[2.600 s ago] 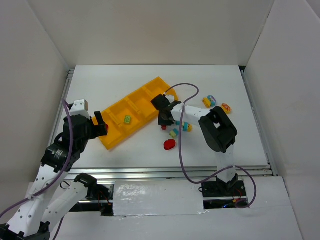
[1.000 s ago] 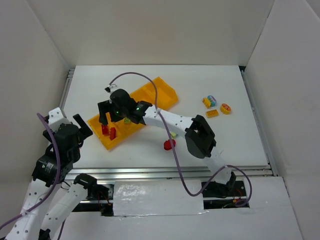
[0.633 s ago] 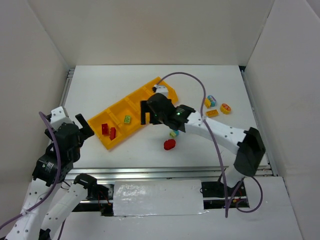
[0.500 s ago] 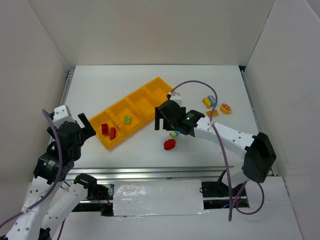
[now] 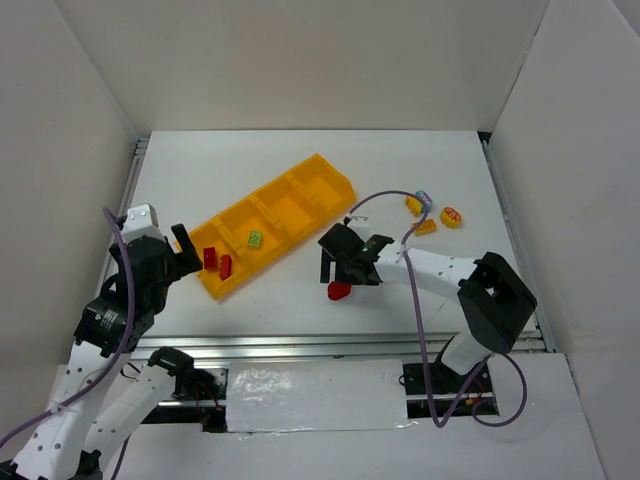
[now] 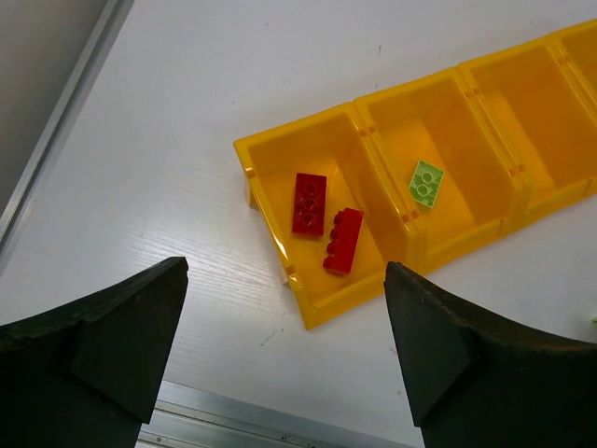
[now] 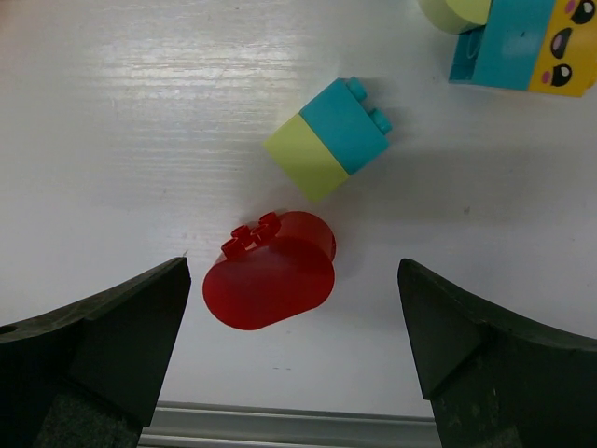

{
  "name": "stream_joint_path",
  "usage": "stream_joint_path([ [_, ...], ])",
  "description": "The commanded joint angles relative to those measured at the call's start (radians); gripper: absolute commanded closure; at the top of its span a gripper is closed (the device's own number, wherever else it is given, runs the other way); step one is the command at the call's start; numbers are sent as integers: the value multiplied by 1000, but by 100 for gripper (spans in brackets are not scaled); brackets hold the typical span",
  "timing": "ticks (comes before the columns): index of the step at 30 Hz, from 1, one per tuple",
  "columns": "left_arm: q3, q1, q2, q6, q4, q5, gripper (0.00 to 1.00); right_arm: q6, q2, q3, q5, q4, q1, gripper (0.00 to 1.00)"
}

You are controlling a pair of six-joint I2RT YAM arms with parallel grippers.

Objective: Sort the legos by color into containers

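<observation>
Right gripper (image 5: 338, 272) spread wide, empty, back from tray (image 5: 300, 185) and over red round brick (image 7: 270, 280), lower centre. Two red bricks (image 6: 309, 203) now in lower-left compartment. Red round brick likely next.

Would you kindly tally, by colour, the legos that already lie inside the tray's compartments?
Red legos: 2, both in the end compartment of the tray
Yellow-green lego: 1, in the next compartment
Total: 3
</observation>
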Motion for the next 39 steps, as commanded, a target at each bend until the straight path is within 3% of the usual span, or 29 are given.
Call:
stream_joint_path([
  [1, 1, 5, -4, 23, 55, 24, 0, -50, 17, 4, -19, 71, 7, 0],
  [11, 1, 3, 10, 31, 61, 41, 1, -99, 63, -17, -114, 116, 24, 1],
  [16, 1, 5, 14, 32, 61, 46, 0, -98, 97, -7, -85, 99, 41, 4],
  [18, -1, 5, 13, 31, 61, 44, 1, -90, 107, -2, -54, 88, 52, 14],
  [19, -1, 5, 11, 31, 61, 43, 1, -81, 112, 3, -42, 74, 58, 26],
  [21, -1, 3, 13, 32, 59, 44, 0, -78, 112, 1, -25, 73, 64, 35],
  [22, -1, 3, 11, 32, 61, 44, 0, -79, 109, 1, -23, 76, 67, 46],
  [24, 1, 3, 13, 32, 61, 44, 0, -88, 103, 3, -31, 83, 79, 54],
  [26, 1, 5, 13, 32, 58, 41, 0, -102, 88, 10, -48, 91, 105, 76],
  [27, 1, 5, 14, 31, 58, 39, 0, -107, 81, 21, -39, 97, 121, 98],
  [32, 4, 3, 8, 26, 53, 24, 0, -122, 81, 88, -32, 84, 161, 97],
  [39, 16, 5, -22, -6, 21, -63, 0, -176, 92, 257, -183, 212, 214, 97],
])
